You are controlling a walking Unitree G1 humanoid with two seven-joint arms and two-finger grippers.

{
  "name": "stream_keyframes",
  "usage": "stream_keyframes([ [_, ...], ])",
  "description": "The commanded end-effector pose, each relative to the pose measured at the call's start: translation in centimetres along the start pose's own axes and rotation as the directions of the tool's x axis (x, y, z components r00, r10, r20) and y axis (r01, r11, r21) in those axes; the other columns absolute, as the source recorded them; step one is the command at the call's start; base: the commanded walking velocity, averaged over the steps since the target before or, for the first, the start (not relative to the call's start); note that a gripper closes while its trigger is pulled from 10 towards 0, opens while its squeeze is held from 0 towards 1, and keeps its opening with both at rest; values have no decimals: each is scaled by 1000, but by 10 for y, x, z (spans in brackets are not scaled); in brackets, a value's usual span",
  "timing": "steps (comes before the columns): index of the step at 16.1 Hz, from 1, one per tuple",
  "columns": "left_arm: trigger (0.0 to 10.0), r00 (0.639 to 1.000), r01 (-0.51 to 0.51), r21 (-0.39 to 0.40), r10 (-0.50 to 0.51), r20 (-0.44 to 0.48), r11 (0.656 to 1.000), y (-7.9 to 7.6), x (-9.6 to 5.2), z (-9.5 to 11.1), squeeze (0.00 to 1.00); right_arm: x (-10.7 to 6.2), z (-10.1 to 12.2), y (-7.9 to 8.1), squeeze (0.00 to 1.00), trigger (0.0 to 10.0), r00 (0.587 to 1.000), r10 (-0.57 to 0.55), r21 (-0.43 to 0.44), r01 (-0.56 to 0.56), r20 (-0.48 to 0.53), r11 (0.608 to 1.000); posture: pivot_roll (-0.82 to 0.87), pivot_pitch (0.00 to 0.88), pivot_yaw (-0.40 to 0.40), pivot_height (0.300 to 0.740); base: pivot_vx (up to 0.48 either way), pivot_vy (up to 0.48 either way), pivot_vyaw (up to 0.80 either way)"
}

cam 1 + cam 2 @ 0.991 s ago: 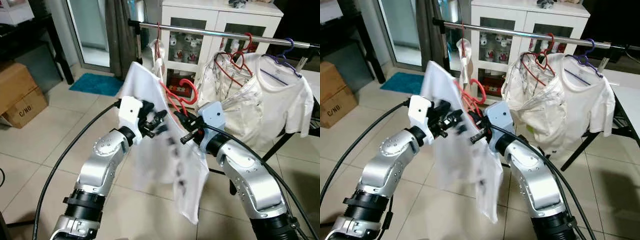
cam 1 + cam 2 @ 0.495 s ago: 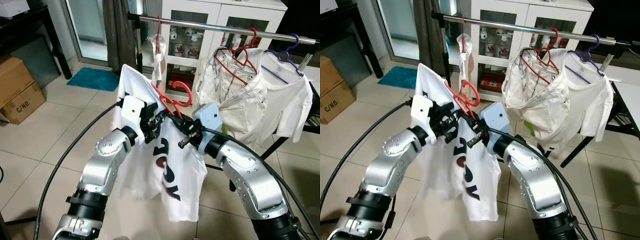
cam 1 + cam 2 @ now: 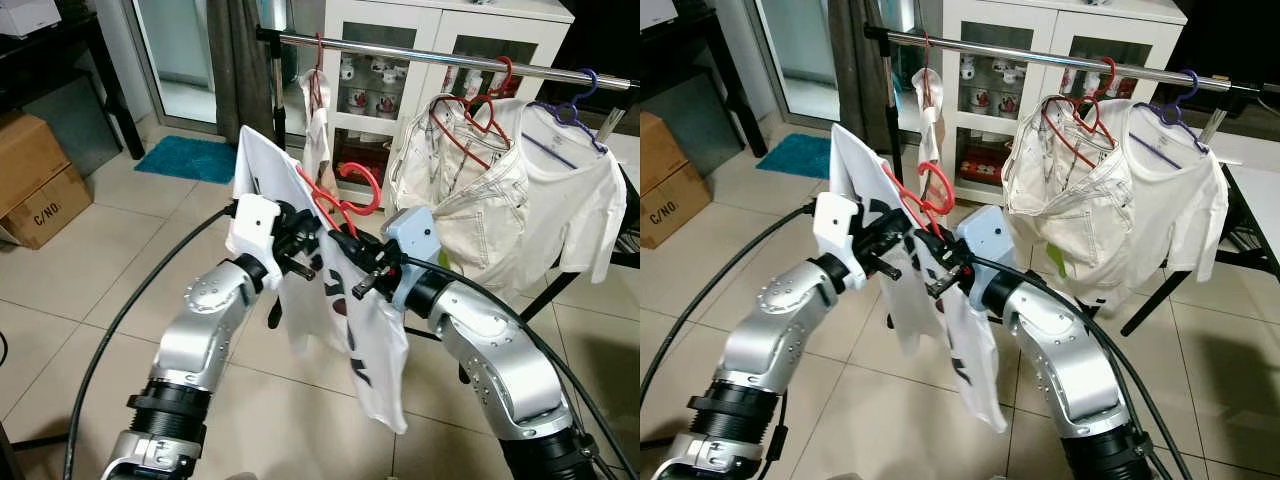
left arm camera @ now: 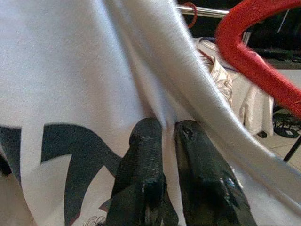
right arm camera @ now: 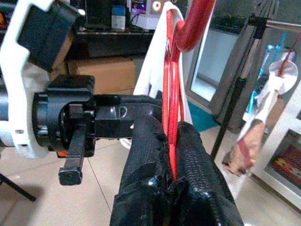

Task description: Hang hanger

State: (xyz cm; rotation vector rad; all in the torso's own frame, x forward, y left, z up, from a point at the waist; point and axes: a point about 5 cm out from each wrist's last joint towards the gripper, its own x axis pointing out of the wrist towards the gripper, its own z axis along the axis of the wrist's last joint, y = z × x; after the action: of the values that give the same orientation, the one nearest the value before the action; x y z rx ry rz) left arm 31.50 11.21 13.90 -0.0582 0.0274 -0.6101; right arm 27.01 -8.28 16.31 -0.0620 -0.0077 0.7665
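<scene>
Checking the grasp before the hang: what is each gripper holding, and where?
Right gripper: red hanger, by its wire neck below the hook. Left gripper: white T-shirt, pinching a fold of its fabric.

Cardboard boxes [image 3: 38,190] on tiled floor [image 3: 90,290]

The two head views look forward and down from above the arms, sharing both arms, the white T-shirt [image 3: 330,300] on its red hanger [image 3: 345,195] and the clothes rail [image 3: 420,55] beyond; the right eye sits slightly to one side. The left wrist view looks along the left end effector [image 4: 168,129], pressed close against shirt cloth. The right wrist view looks along the right end effector [image 5: 171,136] at the hanger, facing the other arm.
</scene>
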Motion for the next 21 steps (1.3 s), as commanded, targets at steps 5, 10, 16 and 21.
stream_keyframes([
  [5, 0, 1000, -3, -17, 3, 11, 1000, 10, -5, 2, 0, -2, 16, 8, 0, 0, 993, 55, -7, -54, 100, 999, -58, 0, -18, 740, 0, 0, 0],
  [10, 0, 995, 45, -16, -44, 88, 999, 7, -15, 12, 0, -1, 11, 5, 0, 0, 998, 27, -17, -26, 57, 1000, -56, 0, -11, 740, 0, 0, 0],
  [16, 0, 941, -263, 112, 229, 250, 958, 21, -40, 38, 0, 0, -4, -12, 0, 0, 993, -112, -6, 111, -29, 994, -53, 0, 1, 740, 0, 0, 0],
  [21, 10000, 952, -208, 94, 180, 249, 974, 0, -25, 37, 1000, 6, 2, -10, 0, 0, 998, -66, -2, 66, 8, 998, -52, 0, -4, 740, 0, 0, 0],
])
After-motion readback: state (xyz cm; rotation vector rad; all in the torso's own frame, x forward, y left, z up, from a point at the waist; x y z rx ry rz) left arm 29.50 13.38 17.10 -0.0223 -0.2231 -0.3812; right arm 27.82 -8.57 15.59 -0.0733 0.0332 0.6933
